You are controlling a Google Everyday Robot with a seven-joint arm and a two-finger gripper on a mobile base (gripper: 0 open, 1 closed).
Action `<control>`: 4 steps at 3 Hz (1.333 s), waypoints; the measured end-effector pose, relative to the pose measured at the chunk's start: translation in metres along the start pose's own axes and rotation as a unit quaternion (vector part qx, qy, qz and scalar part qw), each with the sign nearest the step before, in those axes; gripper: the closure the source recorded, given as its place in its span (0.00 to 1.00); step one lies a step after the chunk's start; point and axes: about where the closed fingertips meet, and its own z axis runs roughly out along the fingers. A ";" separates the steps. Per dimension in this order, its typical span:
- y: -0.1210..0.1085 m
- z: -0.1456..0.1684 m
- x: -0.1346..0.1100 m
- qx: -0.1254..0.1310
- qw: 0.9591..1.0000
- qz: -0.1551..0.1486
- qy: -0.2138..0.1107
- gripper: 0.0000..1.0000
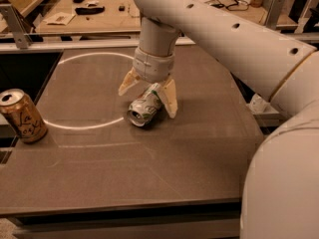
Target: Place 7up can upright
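Observation:
The 7up can [144,107], white and silver with green markings, lies on its side on the dark table [149,173], its silver end facing the front left. My gripper [148,96] hangs straight down over the can's rear half. Its two cream fingers are spread open, one [128,82] to the left of the can, the other [169,99] along its right side. The can rests on the table and the fingers are not closed on it.
A gold-orange can with dark script [22,115] stands upright at the table's left edge. A white circle line [84,125] is drawn on the table. My large white arm [279,133] fills the right side. A workbench with small items [84,9] lies behind.

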 end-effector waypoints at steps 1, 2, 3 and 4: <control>0.002 0.005 0.001 -0.002 1.000 -0.005 -0.004 0.40; 0.005 0.006 0.001 -0.006 1.000 0.000 -0.001 0.64; 0.011 -0.012 -0.001 0.009 0.999 0.035 0.012 0.85; 0.025 -0.040 0.000 0.040 0.993 0.112 0.003 1.00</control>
